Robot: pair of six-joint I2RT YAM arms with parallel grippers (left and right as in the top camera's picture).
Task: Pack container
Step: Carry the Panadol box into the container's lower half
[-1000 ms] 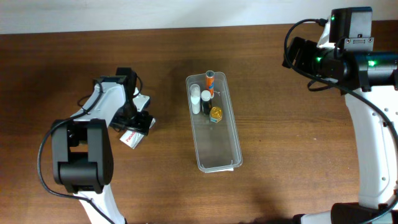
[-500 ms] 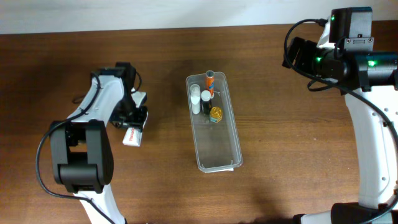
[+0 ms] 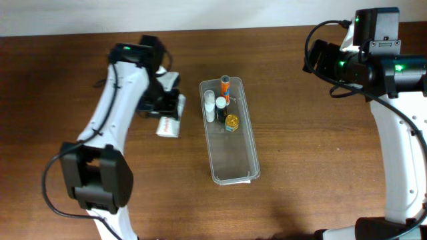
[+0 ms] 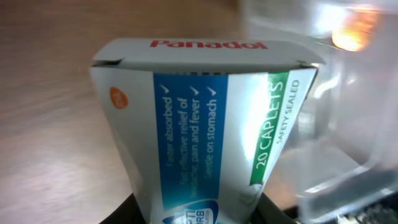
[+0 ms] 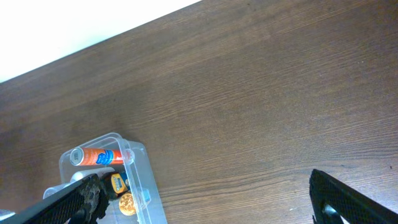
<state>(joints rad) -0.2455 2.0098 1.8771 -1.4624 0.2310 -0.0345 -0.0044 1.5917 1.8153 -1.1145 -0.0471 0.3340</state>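
Just beside long side of container (image 3: pixel 235 159), left end effector (image 3: pixel 169 115) clamped on Panadol box (image 3: pixel 167 128)

Left hand (image 3: pixel 171 112): jaws have closed onto the Panadol box (image 4: pixel 205 124); shifted right across the surface
Panadol box: carried along; now just beside the container (image 3: pixel 248 175)

The container's (image 3: pixel 233 163) near half is lying open from above, while small bottles and tubes (image 3: pixel 221 103) are crowding its far end. The Panadol box (image 3: pixel 167 128), clamped in the left gripper (image 3: pixel 168 115), is hanging just beside its left wall. The right gripper (image 5: pixel 208 202) is standing well apart.
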